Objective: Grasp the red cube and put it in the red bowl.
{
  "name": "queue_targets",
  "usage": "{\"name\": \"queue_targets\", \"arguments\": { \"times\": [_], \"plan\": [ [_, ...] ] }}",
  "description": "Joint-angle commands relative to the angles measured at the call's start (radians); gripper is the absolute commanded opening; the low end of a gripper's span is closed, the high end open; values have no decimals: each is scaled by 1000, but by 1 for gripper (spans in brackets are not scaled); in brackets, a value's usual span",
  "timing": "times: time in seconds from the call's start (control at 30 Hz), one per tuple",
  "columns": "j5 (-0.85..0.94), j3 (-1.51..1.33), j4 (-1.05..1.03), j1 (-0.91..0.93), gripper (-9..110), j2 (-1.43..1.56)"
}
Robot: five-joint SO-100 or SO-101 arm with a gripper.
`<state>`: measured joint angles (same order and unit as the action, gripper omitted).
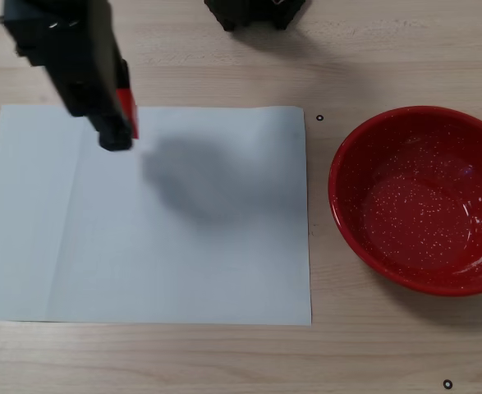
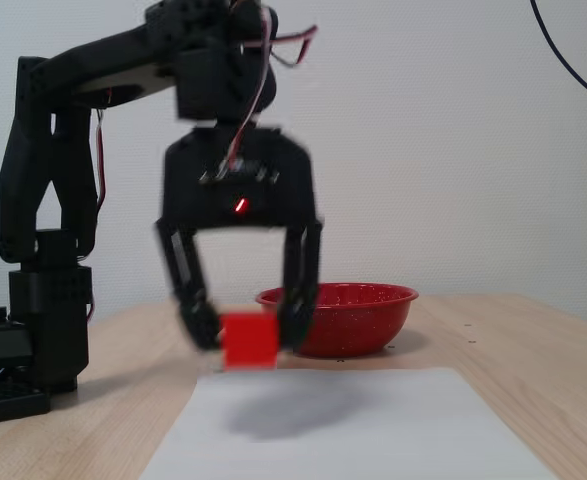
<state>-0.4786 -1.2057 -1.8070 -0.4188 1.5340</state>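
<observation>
Two black fingers [image 2: 295, 290] of the hand [image 2: 248, 335] are clamped on the red cube [image 2: 248, 340], one on each side of it, as the fixed view from the front shows. The cube hangs clear of the white sheet of paper [image 2: 373, 425] below it, and a soft grey shadow [image 2: 293, 412] lies on the paper underneath. A small red light [image 2: 240, 206] glows on the body of the hand above the fingers. The black arm [image 2: 83, 70] reaches over from its base [image 2: 43, 330] at the left of that view.

In the fixed view from above, the hand [image 1: 124, 123] is blurred and sits over the upper left part of the paper [image 1: 183, 263], and only a thin strip of the cube [image 1: 127, 111] shows along its right edge. The shadow [image 1: 195, 176] falls on the paper to the right of the hand.

The red bowl [image 1: 347, 213] stands on the wooden table [image 1: 224, 361] just to the right of the paper in this view, well apart from the hand and cube. Its glossy inside is speckled white. In the front view the bowl [image 2: 358, 320] sits behind the paper, to the right of the cube.
</observation>
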Motion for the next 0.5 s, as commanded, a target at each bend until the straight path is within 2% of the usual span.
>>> {"name": "queue_targets", "arguments": {
  "times": [0.0, 0.47],
  "plan": [
    [46, 144, -34, 72, 0, 189],
    [264, 236, -98, 526, 0, 213]
  ]
}}
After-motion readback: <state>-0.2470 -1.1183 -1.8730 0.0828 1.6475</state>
